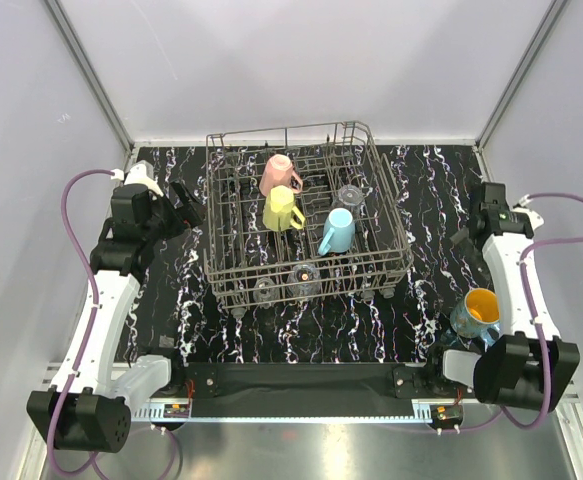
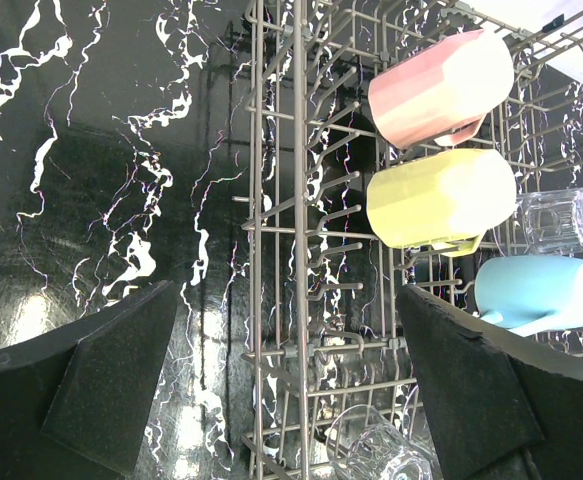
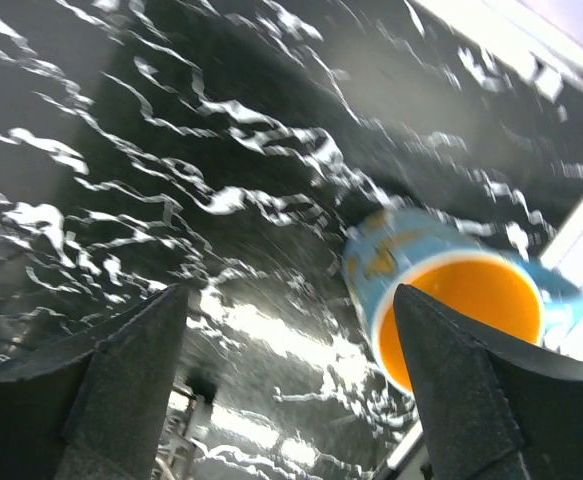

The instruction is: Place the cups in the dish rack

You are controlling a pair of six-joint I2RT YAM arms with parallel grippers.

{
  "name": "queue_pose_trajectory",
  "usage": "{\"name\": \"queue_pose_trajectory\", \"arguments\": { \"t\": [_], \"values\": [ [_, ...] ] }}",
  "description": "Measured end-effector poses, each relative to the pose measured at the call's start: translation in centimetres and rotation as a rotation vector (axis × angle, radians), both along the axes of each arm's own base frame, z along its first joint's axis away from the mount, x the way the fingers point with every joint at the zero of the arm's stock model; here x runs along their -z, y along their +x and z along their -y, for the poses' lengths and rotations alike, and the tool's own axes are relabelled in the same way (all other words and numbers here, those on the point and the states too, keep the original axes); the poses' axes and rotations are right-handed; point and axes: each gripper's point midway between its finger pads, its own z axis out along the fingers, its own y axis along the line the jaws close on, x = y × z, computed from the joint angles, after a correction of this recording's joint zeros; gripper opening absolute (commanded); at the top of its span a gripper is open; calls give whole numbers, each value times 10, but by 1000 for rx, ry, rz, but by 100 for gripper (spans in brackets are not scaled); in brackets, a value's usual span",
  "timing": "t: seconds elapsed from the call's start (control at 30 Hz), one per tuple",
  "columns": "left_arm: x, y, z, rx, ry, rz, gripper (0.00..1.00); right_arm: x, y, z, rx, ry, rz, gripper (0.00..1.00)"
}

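Note:
The dark grey wire dish rack (image 1: 371, 268) stands mid-table. In it lie a pink mug (image 1: 278, 173), a yellow mug (image 1: 281, 209), a light blue mug (image 1: 337, 231) and clear glasses (image 1: 304, 278). The teal-blue mug with orange inside (image 1: 478, 312) stands on the table at the right, by the right arm. My left gripper (image 1: 186, 208) is open and empty at the rack's left side (image 2: 299, 200). My right gripper (image 1: 468, 238) is open and empty above the table; in the right wrist view the teal-blue mug (image 3: 441, 290) sits just beside the right finger, not between the jaws.
The left wrist view shows the pink mug (image 2: 436, 85), yellow mug (image 2: 436, 195), light blue mug (image 2: 541, 290) and a glass (image 2: 381, 450) behind the rack's wires. The table is black marble-patterned (image 1: 301, 330), with white walls around it and a rail along the near edge.

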Motion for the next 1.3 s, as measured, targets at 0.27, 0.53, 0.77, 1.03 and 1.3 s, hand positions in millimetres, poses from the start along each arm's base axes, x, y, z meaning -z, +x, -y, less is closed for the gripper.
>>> {"name": "queue_pose_trajectory", "arguments": {
  "t": [0.27, 0.53, 0.77, 1.03, 1.3],
  "values": [
    [0, 0, 2, 10, -6, 0, 99, 9, -44, -4, 125, 19, 21, 82],
    [0, -1, 4, 19, -11, -1, 99, 44, -55, -1, 164, 32, -81, 79],
    [0, -1, 4, 19, -11, -2, 99, 71, -54, 3, 194, 61, -124, 76],
    [2, 0, 4, 18, -10, -9, 99, 102, -55, 4, 218, 96, -178, 58],
    [4, 1, 4, 18, -10, -16, 99, 109, -54, 4, 220, 107, -191, 20]
  ]
}}
